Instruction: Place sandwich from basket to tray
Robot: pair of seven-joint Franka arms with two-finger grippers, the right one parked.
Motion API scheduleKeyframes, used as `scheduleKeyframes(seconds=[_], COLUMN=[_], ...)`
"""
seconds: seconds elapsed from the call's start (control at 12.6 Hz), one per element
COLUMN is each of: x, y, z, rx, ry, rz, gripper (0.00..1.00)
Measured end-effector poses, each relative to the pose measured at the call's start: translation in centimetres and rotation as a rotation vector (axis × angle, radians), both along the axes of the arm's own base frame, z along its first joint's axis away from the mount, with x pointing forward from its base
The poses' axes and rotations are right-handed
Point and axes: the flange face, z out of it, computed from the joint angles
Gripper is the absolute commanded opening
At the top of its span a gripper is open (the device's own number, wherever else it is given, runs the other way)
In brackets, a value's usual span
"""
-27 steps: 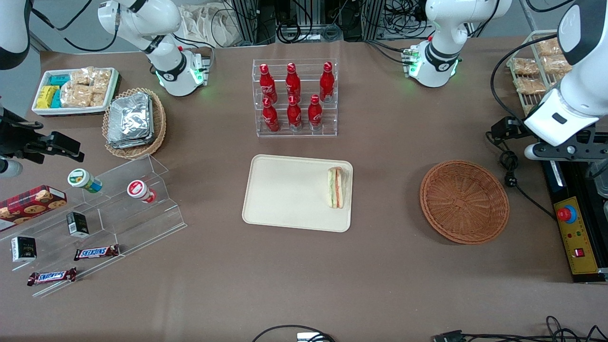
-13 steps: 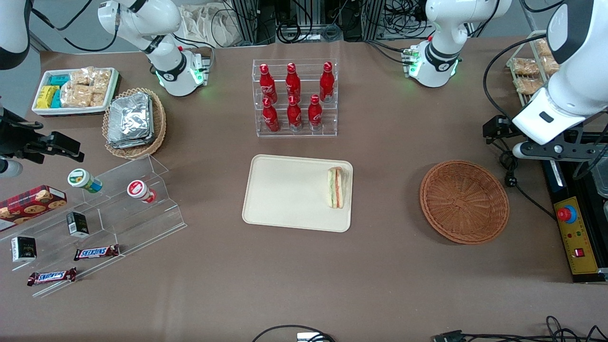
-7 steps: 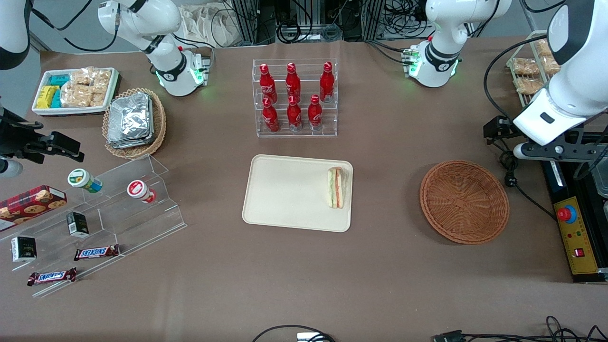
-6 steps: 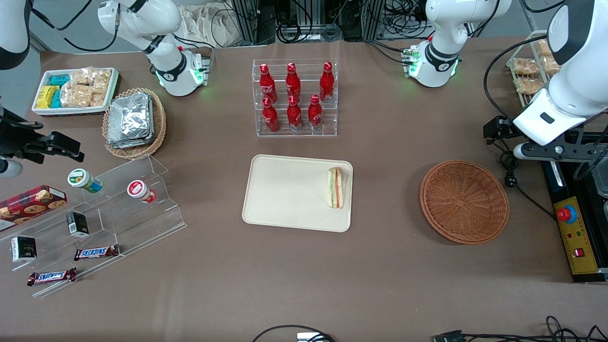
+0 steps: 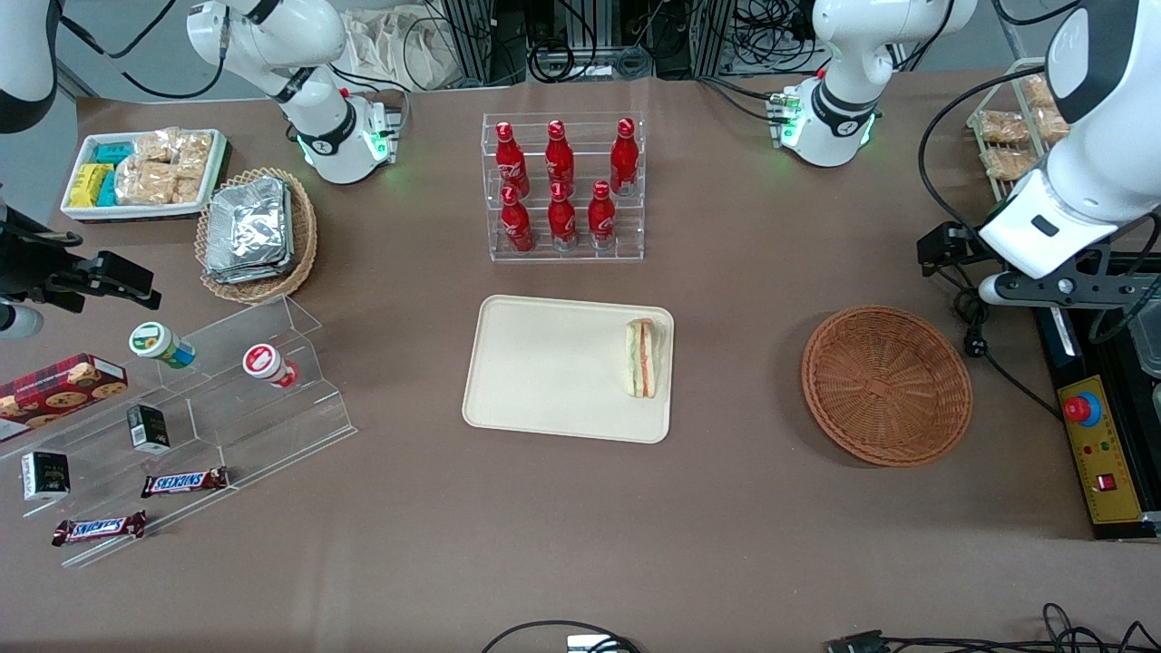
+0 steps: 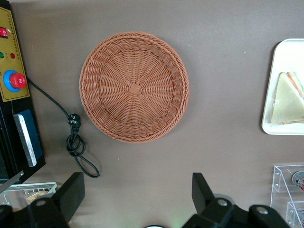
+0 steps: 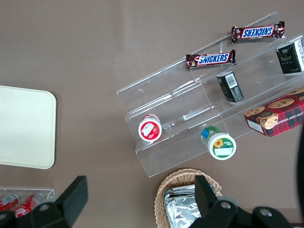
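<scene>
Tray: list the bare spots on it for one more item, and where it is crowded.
The tray is bare except along its edge nearest the wicker basket, where the sandwich lies. The basket itself holds nothing. The claw hangs open above the table beside the basket, apart from both.

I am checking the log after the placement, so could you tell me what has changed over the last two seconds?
The gripper, open and empty, shifted a little toward the tray's end of the table and now hangs above the table beside the basket. The sandwich stayed on the tray, and the basket stayed empty.
</scene>
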Motion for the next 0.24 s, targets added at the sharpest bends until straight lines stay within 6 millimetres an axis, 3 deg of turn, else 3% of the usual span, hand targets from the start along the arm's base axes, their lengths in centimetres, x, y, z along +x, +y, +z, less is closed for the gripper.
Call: scheduleKeyframes(seconds=[0.24], x=[0.0], y=[0.02], z=[0.0], rx=[0.0], ry=[0.0], rz=[0.003], gripper=[1.0])
